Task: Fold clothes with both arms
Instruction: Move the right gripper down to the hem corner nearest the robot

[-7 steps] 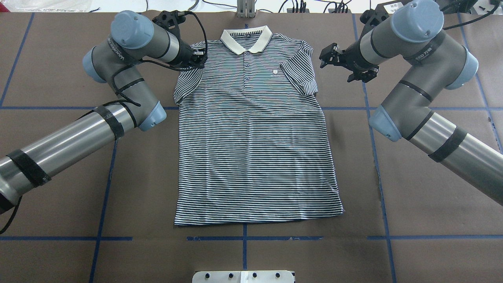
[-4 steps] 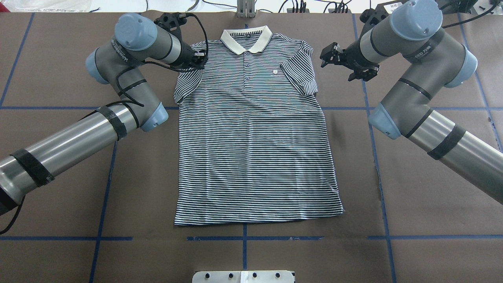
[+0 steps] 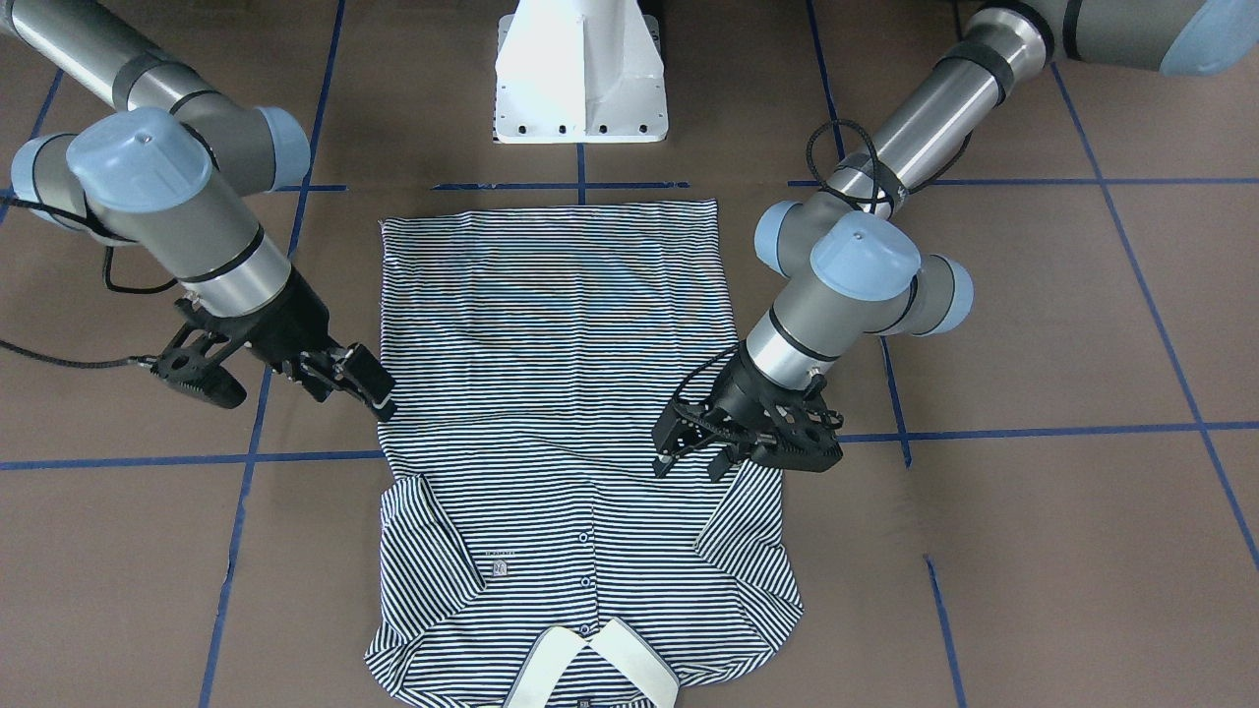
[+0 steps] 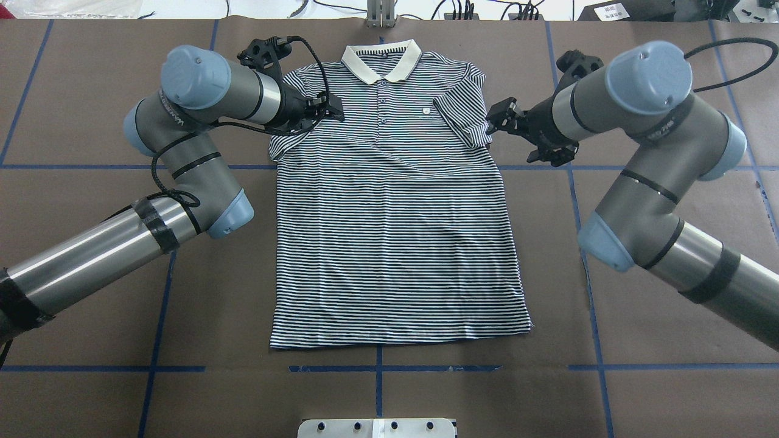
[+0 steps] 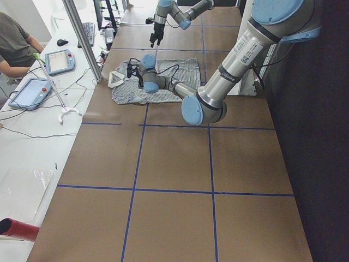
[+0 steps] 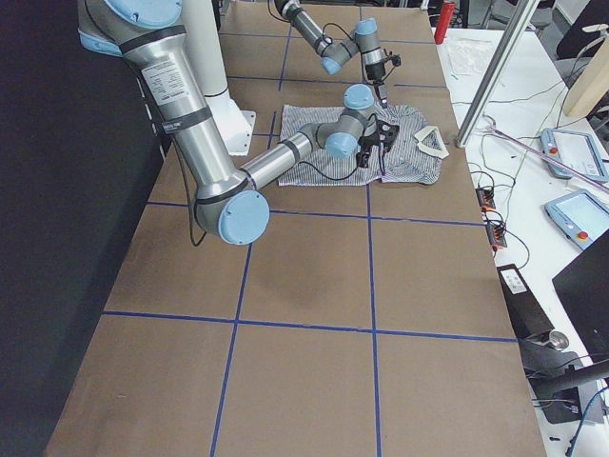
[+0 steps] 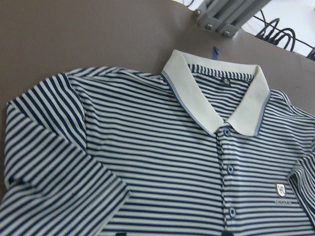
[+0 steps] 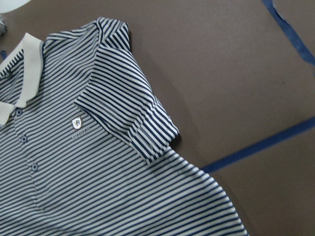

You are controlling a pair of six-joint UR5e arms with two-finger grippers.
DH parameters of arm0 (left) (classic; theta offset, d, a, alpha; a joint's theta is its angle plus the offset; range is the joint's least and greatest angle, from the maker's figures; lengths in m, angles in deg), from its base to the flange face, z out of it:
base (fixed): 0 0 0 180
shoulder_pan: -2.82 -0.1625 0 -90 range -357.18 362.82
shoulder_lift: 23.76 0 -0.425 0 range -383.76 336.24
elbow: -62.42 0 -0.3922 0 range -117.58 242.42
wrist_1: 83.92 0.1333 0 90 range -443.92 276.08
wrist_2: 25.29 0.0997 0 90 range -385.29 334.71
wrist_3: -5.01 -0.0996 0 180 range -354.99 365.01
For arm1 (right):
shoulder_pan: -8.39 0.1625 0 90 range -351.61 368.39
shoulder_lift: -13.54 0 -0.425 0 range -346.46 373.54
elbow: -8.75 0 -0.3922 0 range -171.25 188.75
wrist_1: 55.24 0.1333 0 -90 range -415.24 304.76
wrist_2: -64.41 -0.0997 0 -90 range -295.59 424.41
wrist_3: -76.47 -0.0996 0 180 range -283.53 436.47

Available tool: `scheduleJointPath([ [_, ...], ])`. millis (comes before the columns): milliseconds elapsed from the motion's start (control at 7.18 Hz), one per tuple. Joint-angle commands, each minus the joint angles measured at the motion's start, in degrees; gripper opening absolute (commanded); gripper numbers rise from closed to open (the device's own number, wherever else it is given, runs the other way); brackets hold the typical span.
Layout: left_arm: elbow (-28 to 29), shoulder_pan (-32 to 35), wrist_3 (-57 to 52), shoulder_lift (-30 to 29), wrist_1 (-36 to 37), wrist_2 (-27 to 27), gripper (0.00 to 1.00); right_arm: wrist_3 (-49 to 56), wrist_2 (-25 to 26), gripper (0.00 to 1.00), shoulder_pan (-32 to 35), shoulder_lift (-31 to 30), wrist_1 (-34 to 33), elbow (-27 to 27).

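The navy-and-white striped polo shirt (image 4: 395, 243) lies flat and face up on the brown table, cream collar (image 4: 381, 61) at the far edge. Both sleeves are folded in over the body. My left gripper (image 4: 333, 112) hovers over the shirt's shoulder left of the placket, open and empty; it also shows in the front view (image 3: 689, 464). My right gripper (image 4: 494, 118) is open and empty at the outer edge of the folded right sleeve (image 4: 465, 118), and shows in the front view (image 3: 379, 398). The wrist views show the shirt (image 7: 147, 167) (image 8: 98, 172), but no fingers.
The white pedestal base (image 3: 580, 79) stands at the near table edge behind the hem. Blue tape lines (image 4: 377, 368) grid the table. A metal post (image 4: 380, 12) stands beyond the collar. An operator's bench with tablets (image 5: 60, 60) runs along the far side.
My left gripper has moved right and nearer, from the shoulder's edge onto the shirt. My right gripper has moved nearer and a little left, up to the folded sleeve. The shirt has not moved.
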Motion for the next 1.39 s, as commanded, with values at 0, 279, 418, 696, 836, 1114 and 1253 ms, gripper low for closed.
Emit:
scheduleJointPath([
  [0, -12.3, -2.1, 2.8, 9.0, 0.7, -1.8, 0.77, -9.2, 14.1, 0.99, -13.3, -5.1, -12.3, 13.7],
  [279, -18.8, -2.1, 3.2, 14.7, 1.7, -4.1, 0.76, -20.8, 24.9, 0.94, -24.2, -10.1, -15.3, 16.7],
  [418, -18.8, -2.4, 6.0, 14.6, 1.7, -3.7, 0.78, -22.4, 31.8, 0.91, -29.2, -14.5, -15.4, 18.7],
  [696, -18.6, -2.8, 7.2, 14.6, 1.6, -3.7, 0.8, -25.9, 31.9, 0.87, -31.1, -18.0, -15.4, 20.1],
  [836, -18.4, -2.8, 7.1, 14.5, 1.6, -3.8, 0.8, -27.8, 31.9, 0.85, -32.1, -18.6, -15.3, 20.4],
  [1114, -18.5, -2.8, 7.2, 14.6, 1.6, -3.7, 0.8, -29.2, 32.2, 0.81, -33.9, -18.5, -15.4, 20.0],
  [1253, -18.5, -2.8, 7.1, 14.6, 1.6, -3.8, 0.8, -29.2, 32.3, 0.79, -33.9, -18.4, -15.4, 19.9],
])
